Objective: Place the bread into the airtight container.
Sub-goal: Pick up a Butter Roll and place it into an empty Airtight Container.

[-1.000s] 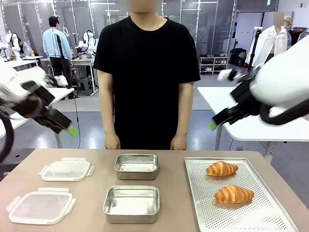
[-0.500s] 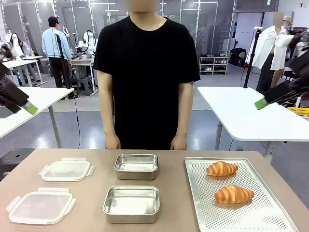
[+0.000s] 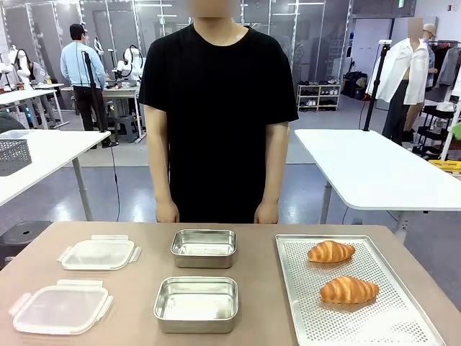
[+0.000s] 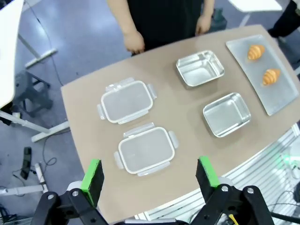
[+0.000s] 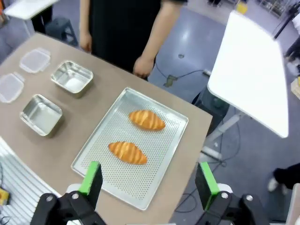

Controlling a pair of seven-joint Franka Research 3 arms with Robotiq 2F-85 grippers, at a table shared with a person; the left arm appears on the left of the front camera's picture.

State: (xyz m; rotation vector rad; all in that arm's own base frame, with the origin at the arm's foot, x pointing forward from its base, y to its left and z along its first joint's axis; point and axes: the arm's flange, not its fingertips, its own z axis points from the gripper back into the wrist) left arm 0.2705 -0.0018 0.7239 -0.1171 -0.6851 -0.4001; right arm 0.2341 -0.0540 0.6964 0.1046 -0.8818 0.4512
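Two croissants, the bread, lie on a perforated metal tray (image 3: 374,317) at the table's right: one farther back (image 3: 330,251), one nearer (image 3: 348,290). Two steel containers stand in the middle, a far one (image 3: 204,247) and a near one (image 3: 196,303), both bare inside. My left gripper (image 4: 150,173) hangs open high above the table's left end, over the lids. My right gripper (image 5: 148,180) is open too, high above the tray (image 5: 159,154), with both croissants (image 5: 146,119) (image 5: 127,152) below it. Neither gripper holds anything.
Two clear plastic lids (image 3: 99,254) (image 3: 61,307) lie at the table's left. A person in black stands at the far edge, hands (image 3: 167,211) (image 3: 266,212) hanging just behind the table. White tables stand off to both sides.
Both arms have swung up and outward, off the left and right sides of the front view. Everything on the table has stayed put.
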